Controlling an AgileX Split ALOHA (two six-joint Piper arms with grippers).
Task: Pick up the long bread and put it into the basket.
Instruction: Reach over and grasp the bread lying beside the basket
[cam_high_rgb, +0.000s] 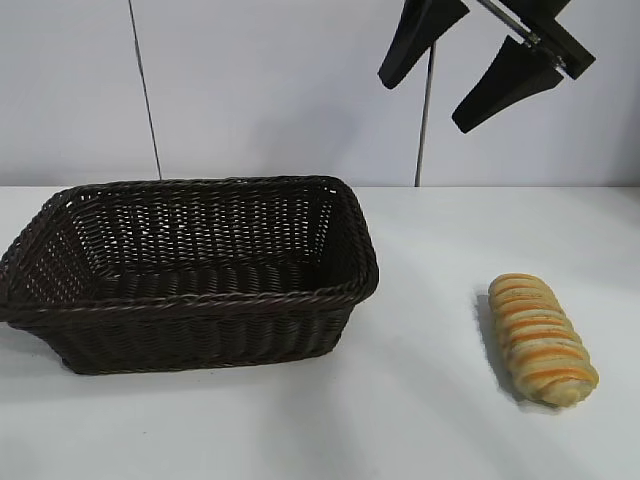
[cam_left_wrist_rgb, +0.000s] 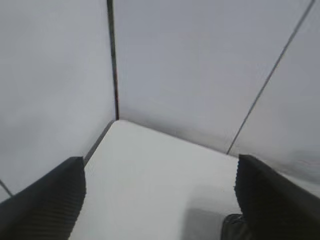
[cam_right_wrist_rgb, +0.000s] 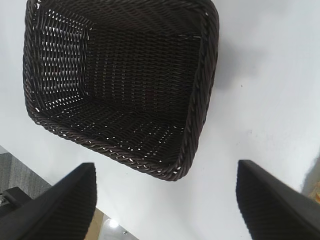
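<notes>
The long bread (cam_high_rgb: 540, 338), golden-tan with orange-brown ridges, lies on the white table at the right, well apart from the basket (cam_high_rgb: 200, 300). The dark brown wicker basket stands at the left with nothing in it, and the right wrist view looks down into the basket (cam_right_wrist_rgb: 200, 100). My right gripper (cam_high_rgb: 422, 103) hangs high above the table between basket and bread. It is open and holds nothing, as the right wrist view of the gripper (cam_right_wrist_rgb: 165, 167) confirms. A tan sliver of the bread (cam_right_wrist_rgb: 314, 184) shows at that view's edge. My left gripper (cam_left_wrist_rgb: 160, 160) is open over a bare table corner, outside the exterior view.
The white table (cam_high_rgb: 420, 420) meets a pale wall with dark vertical seams (cam_high_rgb: 145, 90). The right wrist view shows the table edge (cam_right_wrist_rgb: 30, 165) close to the basket, with floor beyond it. A dark object (cam_left_wrist_rgb: 234, 226) sits by one left finger.
</notes>
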